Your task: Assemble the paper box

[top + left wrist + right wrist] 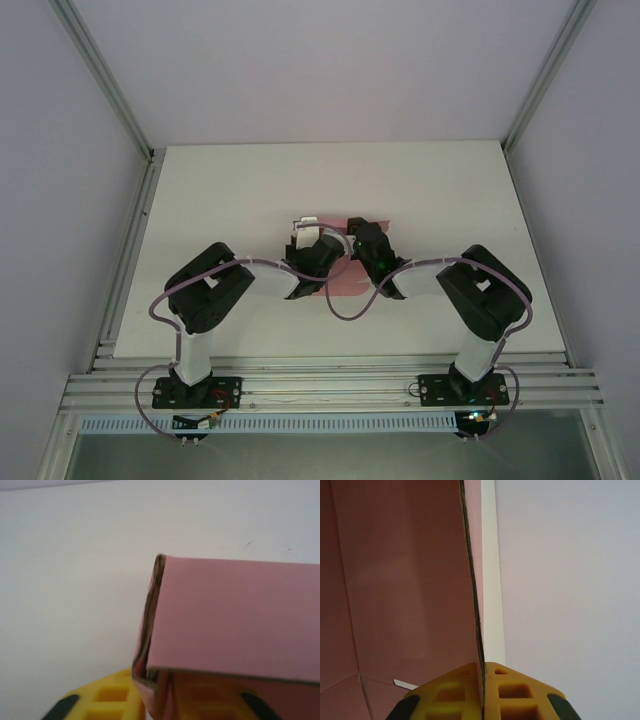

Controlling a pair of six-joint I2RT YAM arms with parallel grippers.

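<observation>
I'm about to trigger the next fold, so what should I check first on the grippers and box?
1. Right gripper pinching a paper box wall: ok, shut on the card edge.
2. Left gripper hold: cannot tell; a box corner sits between its fingers.
3. Top panel folded over: ok.
4. End by the left fingers closed: not ok, it gapes.
5. Gap between grippers: cannot tell; they sit close in the top view.
</observation>
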